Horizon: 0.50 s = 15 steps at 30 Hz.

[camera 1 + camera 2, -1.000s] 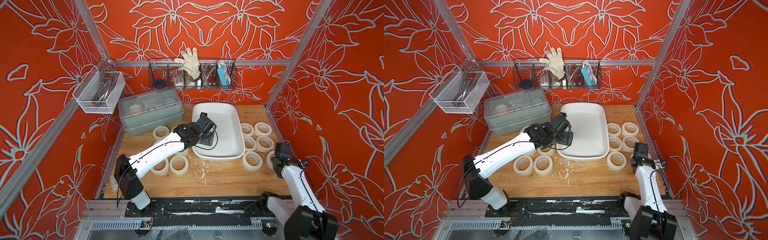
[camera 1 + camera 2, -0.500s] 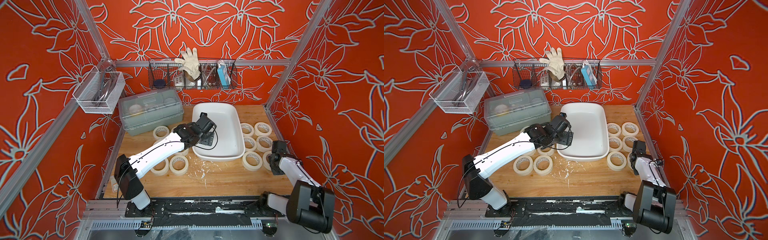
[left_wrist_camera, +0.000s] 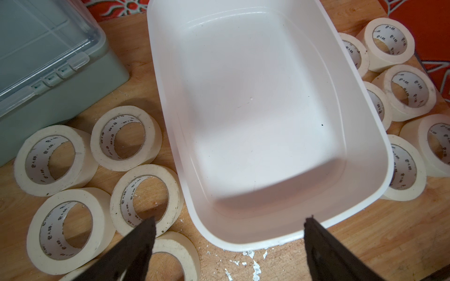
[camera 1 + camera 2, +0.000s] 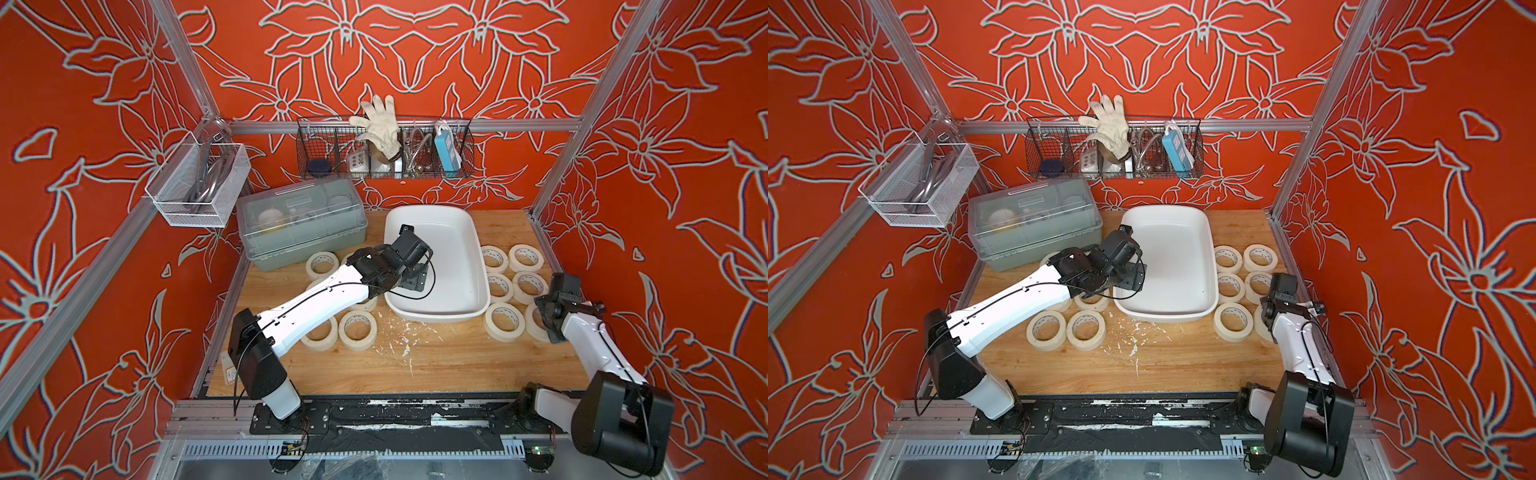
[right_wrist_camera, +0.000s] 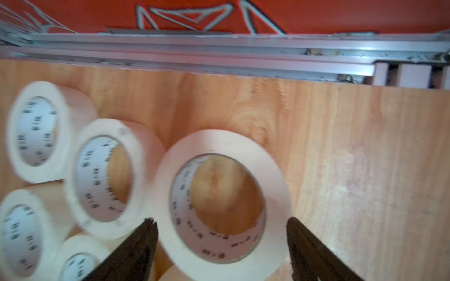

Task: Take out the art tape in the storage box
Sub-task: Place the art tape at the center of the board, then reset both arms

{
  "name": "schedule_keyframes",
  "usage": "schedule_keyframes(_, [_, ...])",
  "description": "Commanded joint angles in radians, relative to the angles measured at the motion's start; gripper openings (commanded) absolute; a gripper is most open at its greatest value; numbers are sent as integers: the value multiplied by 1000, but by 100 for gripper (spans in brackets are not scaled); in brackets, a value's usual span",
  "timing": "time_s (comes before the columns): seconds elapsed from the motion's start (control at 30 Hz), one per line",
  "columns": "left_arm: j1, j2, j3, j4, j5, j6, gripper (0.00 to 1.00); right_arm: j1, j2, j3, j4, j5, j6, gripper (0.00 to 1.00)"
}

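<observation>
Flanking storage box (image 3: pixel 255 109): cream art tape rolls (image 3: pixel 73 194), white dark-printed cores.

A robot lab cell. Aluminium framing (image 4: pixel 519 124) and red floral panels (image 4: pixel 415 50) enclose the wooden worktop (image 4: pixel 436 365). Two robot arms (image 4: pixel 316 299) are bolted along its front edge.
</observation>
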Motion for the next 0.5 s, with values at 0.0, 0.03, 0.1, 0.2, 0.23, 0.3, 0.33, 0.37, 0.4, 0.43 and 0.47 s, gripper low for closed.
schedule_keyframes(0.0, [13,-11,-1,13,-34,5,94,-4,-31,82,15,-80,-130,88])
schedule_keyframes(0.03, [17,-13,2,16,-41,8,94,-4,-24,107,22,-110,-156,86])
schedule_keyframes(0.1, [26,-18,1,26,-55,15,94,-2,-4,155,32,-178,-213,83])
schedule_keyframes(0.2, [50,-39,-18,59,-51,29,95,7,28,228,38,-263,-281,81])
schedule_keyframes(0.23, [61,-51,-30,75,-44,35,95,16,36,243,61,-297,-309,80])
schedule_keyframes(0.3, [87,-79,-67,115,-26,52,96,30,49,271,85,-345,-355,79])
schedule_keyframes(0.33, [102,-98,-91,142,-21,60,96,42,53,282,98,-362,-377,78])
schedule_keyframes(0.37, [117,-114,-116,166,-19,65,96,51,56,290,111,-382,-401,78])
schedule_keyframes(0.4, [136,-136,-146,193,-17,71,96,60,59,296,125,-406,-433,78])
schedule_keyframes(0.43, [156,-159,-174,216,-17,80,95,69,58,297,140,-415,-454,78])
schedule_keyframes(0.47, [172,-178,-199,233,-24,87,95,78,55,296,152,-411,-469,78])
